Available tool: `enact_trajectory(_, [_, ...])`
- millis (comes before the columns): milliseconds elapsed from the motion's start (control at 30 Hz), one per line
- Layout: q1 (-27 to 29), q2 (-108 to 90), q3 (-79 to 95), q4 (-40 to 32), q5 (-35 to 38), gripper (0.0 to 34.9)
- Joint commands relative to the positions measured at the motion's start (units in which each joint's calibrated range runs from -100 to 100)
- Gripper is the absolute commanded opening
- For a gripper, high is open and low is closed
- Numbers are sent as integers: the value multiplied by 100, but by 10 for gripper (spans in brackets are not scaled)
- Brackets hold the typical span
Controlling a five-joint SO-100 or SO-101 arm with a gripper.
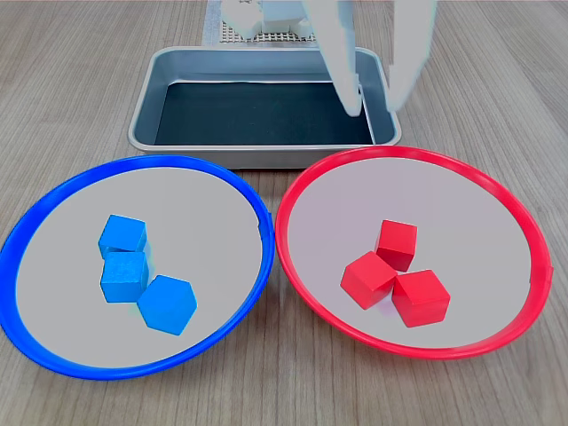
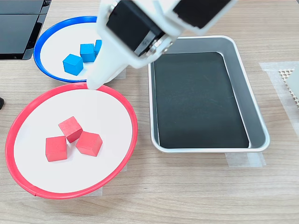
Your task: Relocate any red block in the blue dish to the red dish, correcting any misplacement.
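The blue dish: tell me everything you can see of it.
The blue dish is a wide, round, shallow dish with a bright blue rim and a pale grey-white inside, plastic by its look. It sits flat on the wooden table, and its rim meets the red dish. It holds three blue cubes clustered together and no red one. In the second exterior view the arm hides part of it.

We see three red cubes [image 1: 395, 273] on the pale grey-white inside of the red dish [image 1: 293, 191], and three blue cubes [image 1: 142, 273] inside the bright blue-rimmed blue dish [image 1: 53, 197]. The metal tray [image 2: 261, 121] is silver with a black floor. The gripper [image 1: 373, 105] is white, over light wood-grain table [image 1: 71, 80].
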Motion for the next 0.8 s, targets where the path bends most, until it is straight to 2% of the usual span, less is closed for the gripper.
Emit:
enact_trajectory(0, [58, -1037, 712, -165, -513, 13])
enact_trajectory(67, [86, -1489, 1222, -288, -908, 4])
enact_trajectory(367, [293, -3442, 3744, -1122, -2349, 4])
enact_trajectory(633, [557, -4687, 5018, -1221, -2701, 4])
enact_trajectory(767, [877, -5727, 5655, -825, -2716, 4])
